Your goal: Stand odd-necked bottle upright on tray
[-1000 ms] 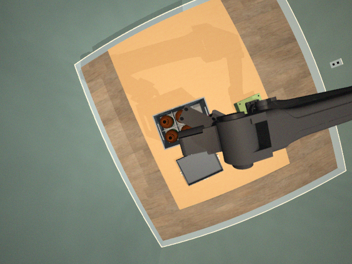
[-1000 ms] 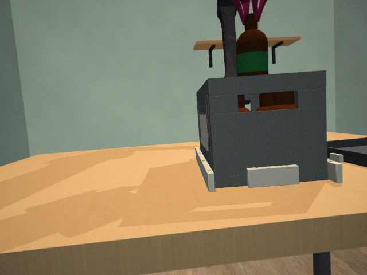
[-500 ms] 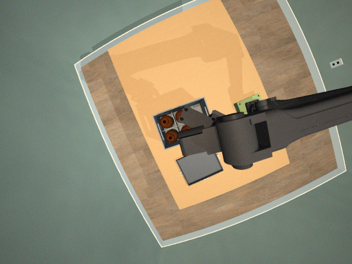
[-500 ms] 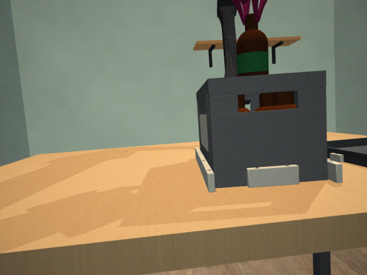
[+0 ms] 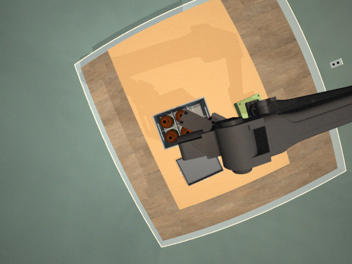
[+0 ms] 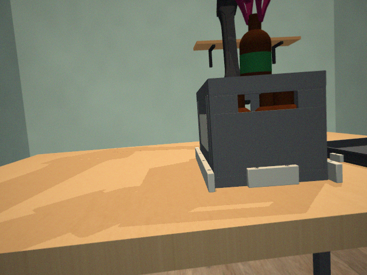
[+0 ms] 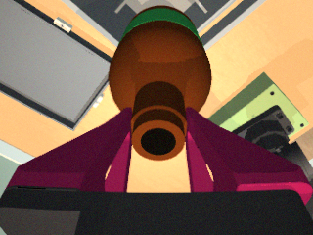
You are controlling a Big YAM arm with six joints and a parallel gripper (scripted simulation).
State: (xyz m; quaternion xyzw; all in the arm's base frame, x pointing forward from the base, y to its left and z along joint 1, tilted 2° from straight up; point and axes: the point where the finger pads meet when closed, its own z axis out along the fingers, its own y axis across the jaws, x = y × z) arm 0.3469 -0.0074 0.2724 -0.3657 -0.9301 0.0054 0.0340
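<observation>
The fingers (image 6: 254, 13) are pinching the brown bottle (image 6: 255, 50) (image 7: 160, 64) by its neck, holding it above the crate (image 5: 159, 132) (image 6: 266, 142); swinging sideways too low, it might be clipping the rim and toppling others.

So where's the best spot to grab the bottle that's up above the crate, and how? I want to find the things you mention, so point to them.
I'd grip the bottle (image 6: 255, 44) (image 7: 160, 64) by its neck, coming from above with one finger on each side. The neck is narrow and stands straight up, while the round body is much wider. That's how the gripper (image 6: 254, 13) (image 7: 158, 117) has it now.
</observation>
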